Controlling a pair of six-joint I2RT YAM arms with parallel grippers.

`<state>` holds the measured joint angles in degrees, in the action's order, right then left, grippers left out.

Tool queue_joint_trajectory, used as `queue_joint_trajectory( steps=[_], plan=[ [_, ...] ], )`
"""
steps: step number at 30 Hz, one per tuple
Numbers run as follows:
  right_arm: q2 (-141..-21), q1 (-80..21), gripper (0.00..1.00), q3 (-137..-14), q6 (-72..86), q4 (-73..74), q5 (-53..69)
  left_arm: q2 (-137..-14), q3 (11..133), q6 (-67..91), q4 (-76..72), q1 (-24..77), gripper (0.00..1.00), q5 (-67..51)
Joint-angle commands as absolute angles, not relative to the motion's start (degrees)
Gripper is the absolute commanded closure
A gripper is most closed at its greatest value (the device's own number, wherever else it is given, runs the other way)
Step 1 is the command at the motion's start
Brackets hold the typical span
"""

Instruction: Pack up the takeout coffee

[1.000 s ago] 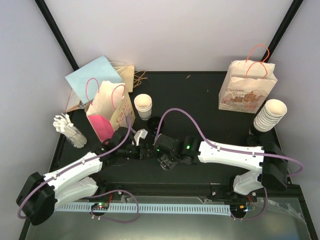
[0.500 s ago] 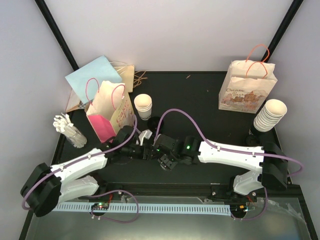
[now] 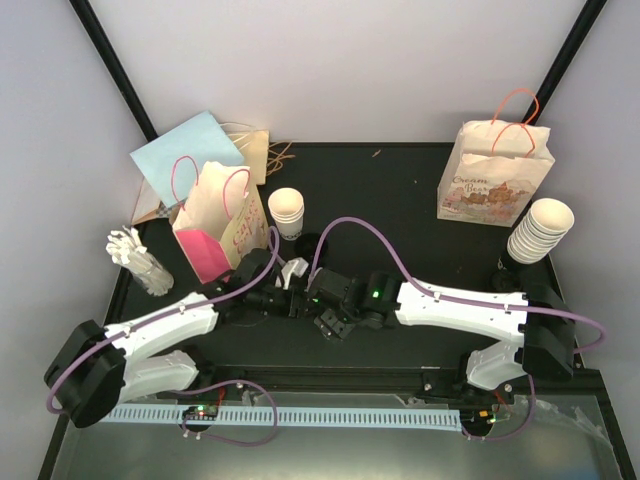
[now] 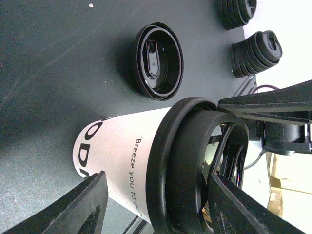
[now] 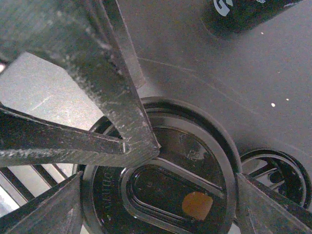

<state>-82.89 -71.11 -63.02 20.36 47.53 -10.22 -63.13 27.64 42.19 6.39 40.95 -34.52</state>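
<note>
Fingers (image 4: 92,204) of the left gripper (image 4: 157,178) flank the white coffee cup (image 4: 122,156), one by its printed wall, the other over the top of its black lid. I cannot tell whether they clamp it or stand just off it. The right gripper (image 5: 158,178) meets it from the other side, its fingers (image 5: 273,204) at either edge of the black lid (image 5: 195,161) that sits on the cup's mouth. Whether they pinch that lid or have let go cannot be told either.

All this takes place on a black table (image 3: 400,190). A printed paper bag (image 3: 495,185) stands upright at the far right, and a pink-and-cream bag (image 3: 215,225) stands at the far left, close to the left arm. A tall stack of white cups (image 3: 540,230) sits at the right edge, with a shorter stack (image 3: 287,212) near the middle. The coffee cup is between the two grippers, just right of the pink-and-cream bag. A loose lid (image 4: 157,61) lies on the table near the cup, and two lid stacks (image 4: 256,53) stand farther off.
</note>
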Motion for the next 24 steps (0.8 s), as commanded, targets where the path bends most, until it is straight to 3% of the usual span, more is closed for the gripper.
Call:
queue_joint_trajectory(
  steps=[1,15,24],
  plan=[
    [-83.6,-71.8,0.16,-64.4,21.2,52.0,-10.7,-64.7,29.6,40.0,12.0,41.5,0.42,-29.7],
    [-79.9,-71.8,0.09,-67.9,23.6,53.0,-13.4,-64.5,31.9,39.0,15.1,42.5,0.43,-27.3],
    [-75.2,-70.0,0.09,-64.4,25.1,52.0,-10.0,-60.9,37.7,37.2,20.6,42.5,0.34,-25.5]
  ],
)
